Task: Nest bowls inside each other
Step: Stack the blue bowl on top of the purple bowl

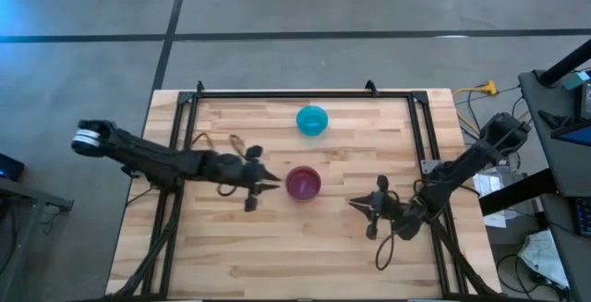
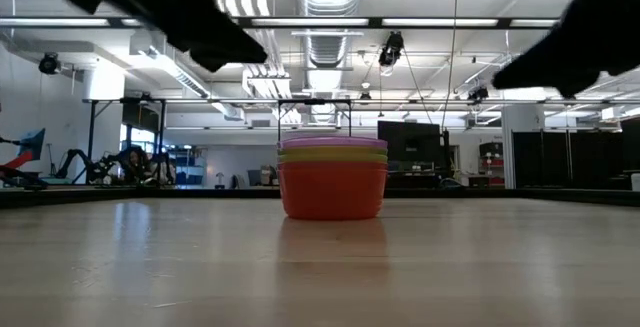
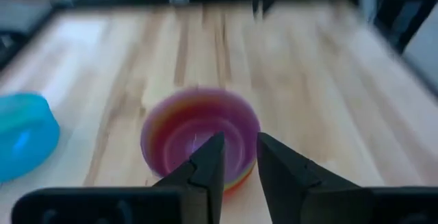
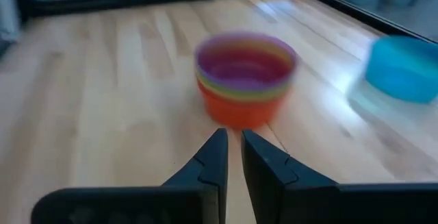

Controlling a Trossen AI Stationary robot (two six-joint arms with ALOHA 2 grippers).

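A stack of nested bowls [image 1: 303, 183] stands on its orange base mid-table, with green, yellow and purple rims above it [image 2: 332, 177] and a pink-magenta inside [image 3: 198, 131] [image 4: 245, 73]. The blue bowl [image 1: 312, 120] sits alone toward the far edge [image 3: 24, 135] [image 4: 404, 66]; in the low view the stack hides it. My left gripper [image 1: 275, 184] hovers just left of the stack, raised above the table, its fingers a little apart [image 3: 239, 152]. My right gripper [image 1: 355, 202] hangs right of the stack and nearer the near edge, shut [image 4: 234, 145].
A black metal frame [image 1: 305, 92] runs along the table's far edge and down both sides. Cables and equipment [image 1: 517, 200] lie beyond the right edge. Bare wood [image 1: 295, 256] stretches between the stack and the near edge.
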